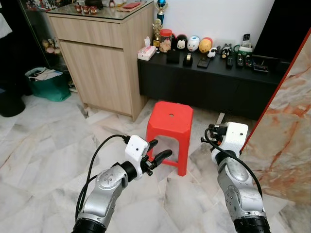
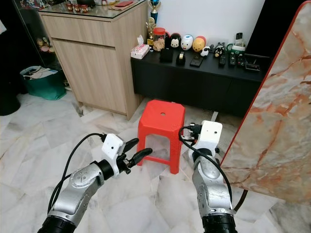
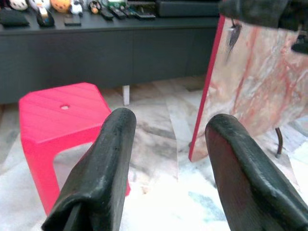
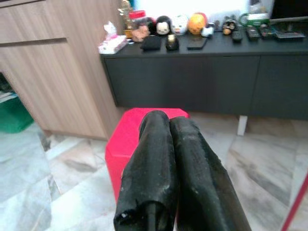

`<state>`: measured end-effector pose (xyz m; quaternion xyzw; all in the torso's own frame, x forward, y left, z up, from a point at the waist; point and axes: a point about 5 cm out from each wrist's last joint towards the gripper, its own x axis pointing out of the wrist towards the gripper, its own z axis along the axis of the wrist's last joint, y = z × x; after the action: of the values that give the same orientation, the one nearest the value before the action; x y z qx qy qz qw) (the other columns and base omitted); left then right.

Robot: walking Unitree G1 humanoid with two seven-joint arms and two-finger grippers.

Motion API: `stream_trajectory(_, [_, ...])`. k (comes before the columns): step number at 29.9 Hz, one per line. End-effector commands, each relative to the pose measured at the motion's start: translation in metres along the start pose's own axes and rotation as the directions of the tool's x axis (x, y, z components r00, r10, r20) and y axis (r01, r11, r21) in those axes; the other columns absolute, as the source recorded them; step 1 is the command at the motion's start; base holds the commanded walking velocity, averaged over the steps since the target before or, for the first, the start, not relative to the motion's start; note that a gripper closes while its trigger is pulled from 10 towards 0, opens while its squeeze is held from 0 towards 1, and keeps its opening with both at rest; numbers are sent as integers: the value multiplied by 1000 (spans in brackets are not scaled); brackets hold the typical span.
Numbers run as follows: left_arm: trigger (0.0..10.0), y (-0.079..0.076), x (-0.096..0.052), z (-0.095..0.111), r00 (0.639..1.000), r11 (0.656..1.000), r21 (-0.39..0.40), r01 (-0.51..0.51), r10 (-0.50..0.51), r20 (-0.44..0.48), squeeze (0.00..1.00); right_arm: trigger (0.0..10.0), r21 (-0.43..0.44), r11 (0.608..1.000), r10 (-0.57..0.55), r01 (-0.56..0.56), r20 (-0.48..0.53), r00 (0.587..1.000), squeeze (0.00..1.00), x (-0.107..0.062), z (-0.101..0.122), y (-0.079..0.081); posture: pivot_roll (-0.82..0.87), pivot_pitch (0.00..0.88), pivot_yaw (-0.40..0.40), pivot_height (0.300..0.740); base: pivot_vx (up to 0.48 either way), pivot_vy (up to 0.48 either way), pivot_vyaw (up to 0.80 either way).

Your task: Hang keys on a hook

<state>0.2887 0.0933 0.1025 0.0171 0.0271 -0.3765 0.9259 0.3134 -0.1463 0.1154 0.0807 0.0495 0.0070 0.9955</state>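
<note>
My left gripper [image 1: 159, 150] is held out low over the marble floor, just in front of a red plastic stool [image 1: 170, 119]. In the left wrist view its fingers [image 3: 108, 163] stand wide apart with nothing between them. My right gripper [image 1: 212, 132] is raised to the right of the stool, pointing towards it. Seen from the right wrist, this gripper [image 4: 168, 120] is pressed shut, and nothing shows between its tips. A small dark thing [image 3: 234, 34] dangles from the right gripper's fingertips; I cannot tell what it is.
A wooden cabinet [image 1: 102, 63] stands at the back left, with a green bag [image 1: 46, 85] beside it. A low black console [image 1: 209, 85] carries toy figures [image 1: 193, 43] and remotes. A marble slab with a red edge [image 1: 286, 131] leans at the right.
</note>
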Motion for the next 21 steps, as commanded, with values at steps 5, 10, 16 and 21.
stream_trajectory(5, [10000,-2,0,5,1000,999,16,28,-28,-6,0,10000,-153,976,147,-158,-79,986,0,3,3,0,15,0,-19,715,0,0,0])
stream_trajectory(10, [10000,4,-10,3,999,999,23,37,-36,-34,0,10000,-246,922,245,-299,-230,942,0,3,-9,-9,15,0,-27,715,0,0,0])
stream_trajectory(16, [10000,21,-26,-5,995,995,-27,-98,97,-33,0,10000,-178,965,154,-193,-212,965,0,2,-16,-23,17,0,-41,715,0,0,0])
stream_trajectory(21, [10000,53,-55,-24,896,892,-84,-445,442,-55,0,10000,-72,997,28,-43,-195,980,0,-7,-33,-40,17,0,-46,715,0,0,0])
